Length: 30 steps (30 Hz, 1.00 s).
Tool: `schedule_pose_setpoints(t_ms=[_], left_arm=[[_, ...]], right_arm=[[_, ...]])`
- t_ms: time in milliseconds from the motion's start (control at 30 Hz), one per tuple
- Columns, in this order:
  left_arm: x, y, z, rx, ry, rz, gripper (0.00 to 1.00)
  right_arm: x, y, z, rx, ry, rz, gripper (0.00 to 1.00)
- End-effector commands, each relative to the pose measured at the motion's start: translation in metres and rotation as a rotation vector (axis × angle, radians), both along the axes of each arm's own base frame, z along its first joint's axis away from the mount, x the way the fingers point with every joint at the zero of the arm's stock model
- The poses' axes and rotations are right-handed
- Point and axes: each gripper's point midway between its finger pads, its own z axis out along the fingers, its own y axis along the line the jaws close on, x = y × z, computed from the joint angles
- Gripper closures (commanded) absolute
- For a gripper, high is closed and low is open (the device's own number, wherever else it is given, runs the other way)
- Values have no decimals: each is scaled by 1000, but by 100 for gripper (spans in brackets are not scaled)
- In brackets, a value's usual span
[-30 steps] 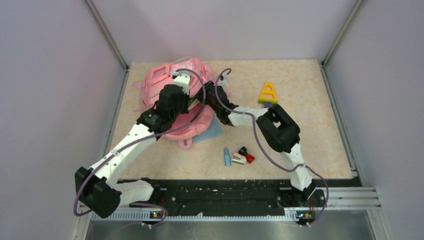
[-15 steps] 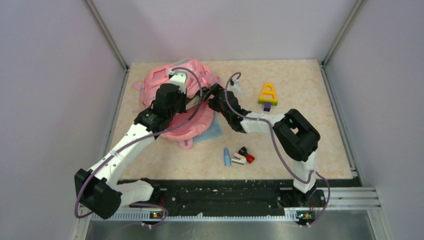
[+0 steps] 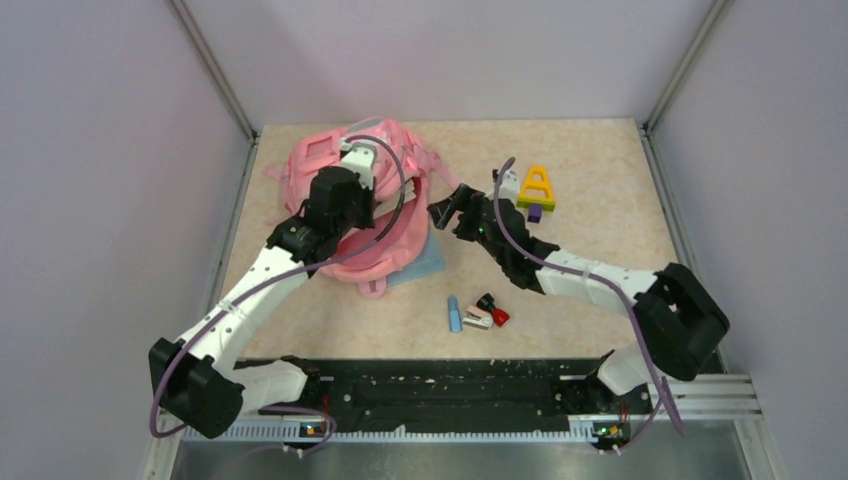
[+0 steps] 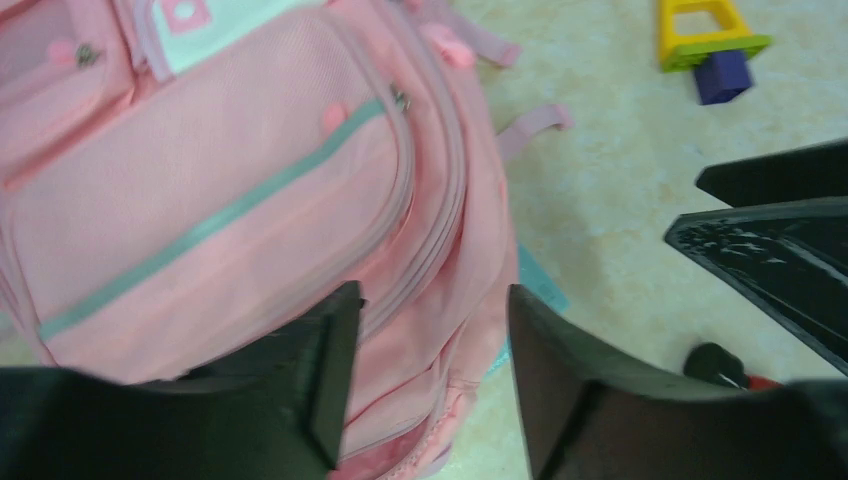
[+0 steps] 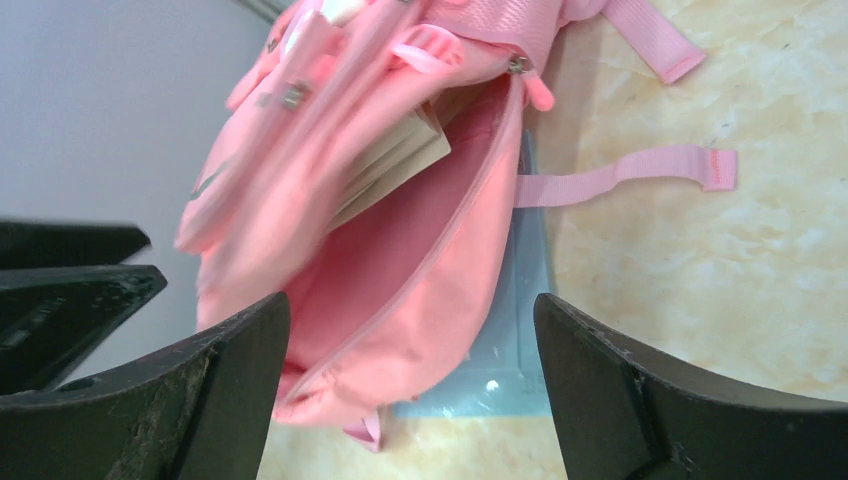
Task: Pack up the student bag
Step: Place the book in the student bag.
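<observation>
Packing is partway, you'll note: bag (image 5: 400, 270) open, papers (image 5: 390, 165) inside. Blue folder (image 3: 425, 262) lies half under it. Yellow toy (image 3: 537, 186) and small stationery (image 3: 478, 313) lie apart from it, unpacked. Left gripper (image 4: 430, 295) and right gripper (image 5: 410, 300): fingers apart, both empty.

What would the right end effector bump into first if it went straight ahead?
Probably the student bag: the open right end effector points at its unzipped side. Depth is unclear.

The left arm (image 3: 255, 285) reaches from the near left corner of the worktop (image 3: 610, 170) toward the far left, wrist tipped down, left fingers (image 4: 318, 385) partly apart and gripping nothing. The right arm (image 3: 590, 283) folds its elbow near the right edge and stretches low toward the middle, right fingers (image 5: 215, 395) spread wide and empty.
</observation>
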Motion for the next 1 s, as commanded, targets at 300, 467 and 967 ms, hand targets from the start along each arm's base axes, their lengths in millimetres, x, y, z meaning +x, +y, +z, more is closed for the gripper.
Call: schedule_pose_setpoints(t_ms=[300, 467, 967], left_arm=[[-70, 31, -9, -415, 11, 196, 11], [-86, 75, -73, -458, 51, 400, 11], [-97, 134, -117, -370, -5, 675, 9]], right_arm=[[-78, -14, -2, -173, -93, 391, 13], [-97, -14, -1, -138, -137, 462, 13], [-62, 45, -45, -76, -17, 416, 14]])
